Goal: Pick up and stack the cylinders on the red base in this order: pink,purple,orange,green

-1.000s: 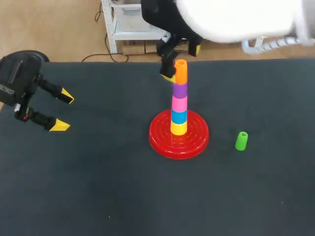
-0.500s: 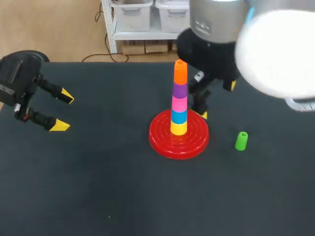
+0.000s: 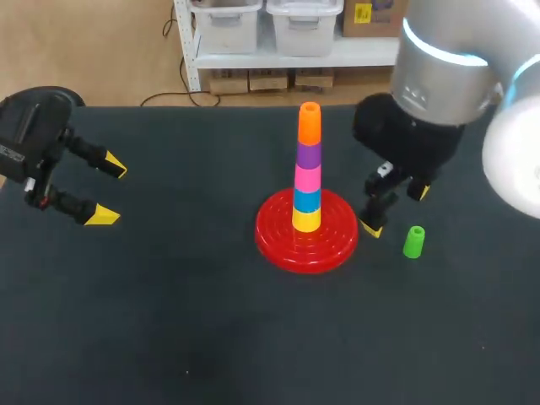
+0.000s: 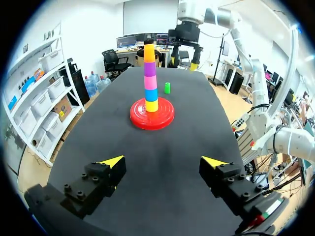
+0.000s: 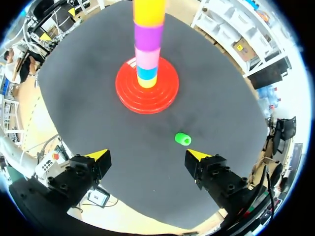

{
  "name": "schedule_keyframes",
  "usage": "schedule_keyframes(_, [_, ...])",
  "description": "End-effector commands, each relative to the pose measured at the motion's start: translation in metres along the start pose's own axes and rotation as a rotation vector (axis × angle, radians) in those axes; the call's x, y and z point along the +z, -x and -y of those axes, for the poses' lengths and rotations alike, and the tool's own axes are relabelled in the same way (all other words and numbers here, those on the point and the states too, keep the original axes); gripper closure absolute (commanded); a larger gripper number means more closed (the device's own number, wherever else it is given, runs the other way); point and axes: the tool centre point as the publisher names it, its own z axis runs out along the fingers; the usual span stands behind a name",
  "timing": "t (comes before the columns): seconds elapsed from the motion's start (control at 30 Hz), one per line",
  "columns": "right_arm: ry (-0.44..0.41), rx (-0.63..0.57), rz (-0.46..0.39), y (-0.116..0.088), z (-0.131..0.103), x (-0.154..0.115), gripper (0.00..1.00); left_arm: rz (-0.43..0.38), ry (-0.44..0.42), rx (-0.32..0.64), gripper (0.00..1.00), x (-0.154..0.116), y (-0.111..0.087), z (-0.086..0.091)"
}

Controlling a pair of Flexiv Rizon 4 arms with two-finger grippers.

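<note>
The red base sits near the middle of the dark worktop. On its peg there is a column of five cylinders. From the base upward they are the yellow cylinder, the blue cylinder, the pink cylinder, the purple cylinder and the orange cylinder. Each one rests directly on the one under it, and the column stands straight.

The green cylinder is not on the column. It stands upright on the worktop at the right of the base, near its rim but not touching it.

The right tool hangs over the worktop at the right side of the base. Its fingers are spread wide and hold nothing. One yellow tip is just beside the rim of the base, and the other is behind the green cylinder. In the right wrist view the green cylinder is a little ahead of the spread fingers, between them and the base.

The left tool is well apart from the base, at its far left, close to the edge of the worktop. Its fingers are also wide apart and empty, and they point toward the base.
</note>
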Motion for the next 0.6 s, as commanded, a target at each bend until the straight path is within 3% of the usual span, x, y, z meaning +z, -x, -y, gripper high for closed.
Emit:
schedule_keyframes(0.03, [0.031,0.010,0.027,-0.001,0.012,0.028,0.00,0.002,0.000,0.002,0.00,0.000,-0.001,0.000])
schedule_keyframes(0.37, [0.064,0.092,-0.061,-0.003,0.039,0.074,0.00,0.002,0.000,0.002,0.00,0.000,-0.001,0.000])
schedule_keyframes(0.6, [0.067,0.127,-0.063,-0.010,0.056,0.088,0.00,0.002,0.000,0.002,0.00,0.000,-0.001,0.000])
